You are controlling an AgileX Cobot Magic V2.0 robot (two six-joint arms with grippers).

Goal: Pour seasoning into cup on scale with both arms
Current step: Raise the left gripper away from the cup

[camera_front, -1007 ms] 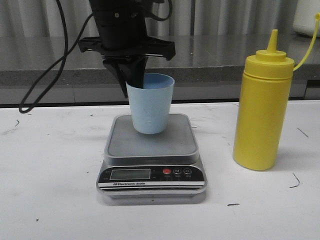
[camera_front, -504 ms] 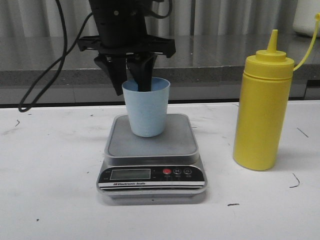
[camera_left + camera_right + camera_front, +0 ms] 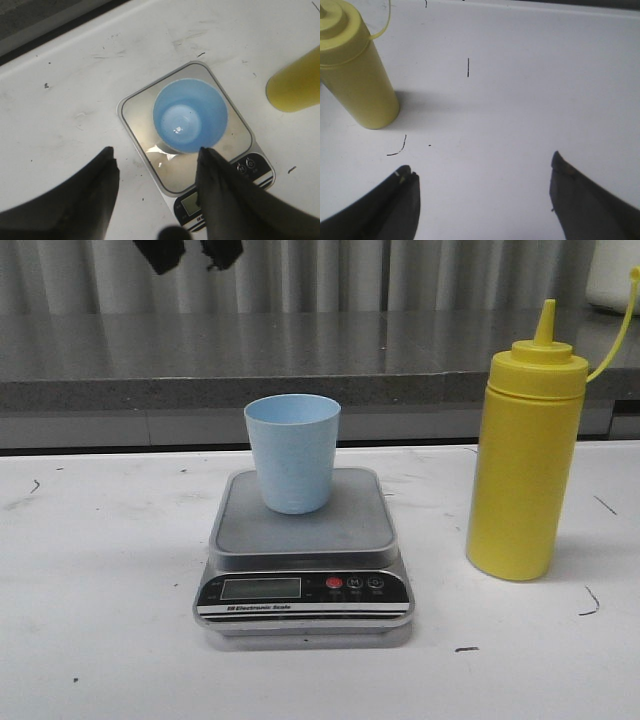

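The pale blue cup stands upright and empty on the platform of the silver scale. Only the two tips of my left gripper show, at the top edge of the front view, high above the cup and to its left. In the left wrist view the left gripper is open and holds nothing, with the cup and the scale far below it. The yellow seasoning bottle stands upright on the table to the right of the scale. My right gripper is open over bare table, apart from the bottle.
The white table carries a few small dark marks. A grey ledge runs along behind it. The bottle's thin yellow tether arcs up to the right of its nozzle.
My left gripper opened off the cup's rim and rose almost out of the front view. The cup settled upright on the scale. The bottle has not moved.
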